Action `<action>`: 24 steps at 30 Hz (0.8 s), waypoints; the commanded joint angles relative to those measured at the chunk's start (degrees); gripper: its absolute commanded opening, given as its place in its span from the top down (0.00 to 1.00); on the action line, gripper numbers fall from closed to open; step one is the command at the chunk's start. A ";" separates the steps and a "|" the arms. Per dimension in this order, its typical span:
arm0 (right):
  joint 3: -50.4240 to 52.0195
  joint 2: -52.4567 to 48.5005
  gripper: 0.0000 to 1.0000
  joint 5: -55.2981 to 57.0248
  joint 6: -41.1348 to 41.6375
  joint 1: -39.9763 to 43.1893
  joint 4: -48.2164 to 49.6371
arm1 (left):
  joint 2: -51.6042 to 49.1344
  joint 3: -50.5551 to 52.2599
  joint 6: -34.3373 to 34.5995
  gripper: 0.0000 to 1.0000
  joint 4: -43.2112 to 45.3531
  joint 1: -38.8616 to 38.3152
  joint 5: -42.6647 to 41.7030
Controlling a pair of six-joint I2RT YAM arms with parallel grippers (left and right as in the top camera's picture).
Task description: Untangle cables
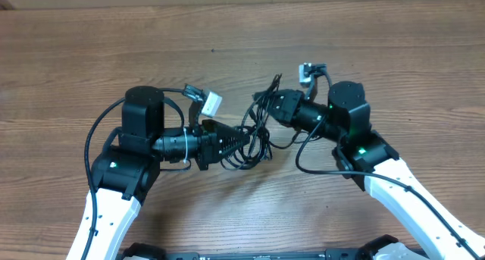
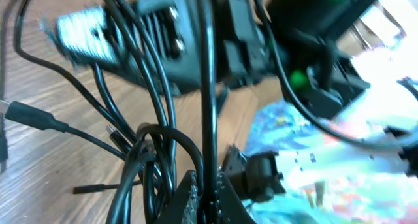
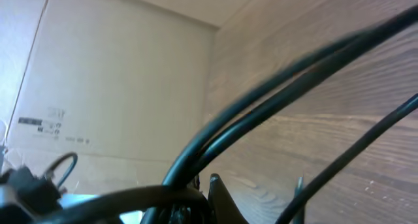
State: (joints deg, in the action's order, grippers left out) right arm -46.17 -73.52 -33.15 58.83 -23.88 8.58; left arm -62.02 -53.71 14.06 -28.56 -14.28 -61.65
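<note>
Presently pinching with the left tool, pressed together on one strand of the bundle of thin black cords. Shown in the left wrist view as a single cord rising straight up out of the closed dark fingers at the lower edge. Hanging in loose loops just left of that tool tip, with a small black plug end further to the left. Placed directly between the two tool tips, over the brown wooden bench; lifted well off it.

Likewise closed at the right tool, meeting the upper side of the bundle from the opposite direction. Pressed together on the cords, as far as can be judged from above; supported only partly by the right wrist view, very near and blurred. Crossing there just above the dark finger of the tool: two black strands side by side, slanting up to the right, and a thinner one beside them. Beyond this tool, only bench surface and a pale cardboard wall.

Facing each other almost tip to tip, with the bundle touching both. Blurred behind the cords in the left wrist view: the black body of the right arm, with a green light.
</note>
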 commanded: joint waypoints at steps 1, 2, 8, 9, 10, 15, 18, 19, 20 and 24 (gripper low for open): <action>-0.79 0.11 0.96 -0.42 -0.33 2.97 0.81 | 0.20 -1.18 -5.29 0.96 -1.79 -0.42 -4.90; -0.79 0.11 0.96 -0.83 -0.35 3.74 0.79 | 0.20 -1.18 -5.95 0.96 -2.60 -0.42 -4.90; -0.79 0.11 0.96 -3.54 -0.79 9.40 0.48 | 0.20 -1.18 -8.15 0.96 -7.15 -0.42 -4.87; -0.79 0.11 0.96 -3.69 -0.79 10.36 0.04 | 0.20 -1.18 -8.15 0.96 -7.54 -0.42 -4.87; -0.79 0.11 0.96 -3.91 -1.18 11.28 -0.37 | 0.20 -1.18 -8.15 0.96 -7.72 -0.42 -4.94; -0.79 0.09 0.96 -4.26 -6.12 15.30 -3.02 | 0.20 -1.18 -8.13 0.96 -8.26 -0.42 -6.16; -0.79 0.09 0.96 -4.22 -8.07 17.53 -4.98 | 0.20 -1.18 -8.13 0.96 -9.22 -0.42 -6.23; -0.79 0.09 0.96 -4.17 -8.74 18.18 -5.60 | 0.20 -1.18 -8.13 0.96 -9.57 -0.42 -6.49; -0.79 0.09 0.96 -4.17 -10.12 19.08 -6.56 | 0.20 -1.18 -8.13 0.96 -9.88 -0.42 -6.97; -0.79 0.09 0.96 -3.93 -13.92 21.97 -10.51 | 0.20 -1.18 -8.09 0.96 -10.43 -0.42 -7.69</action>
State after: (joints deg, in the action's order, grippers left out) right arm -46.17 -73.45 -46.92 48.23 -7.18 -1.21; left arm -62.81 -53.74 7.27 -37.63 -14.28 -62.59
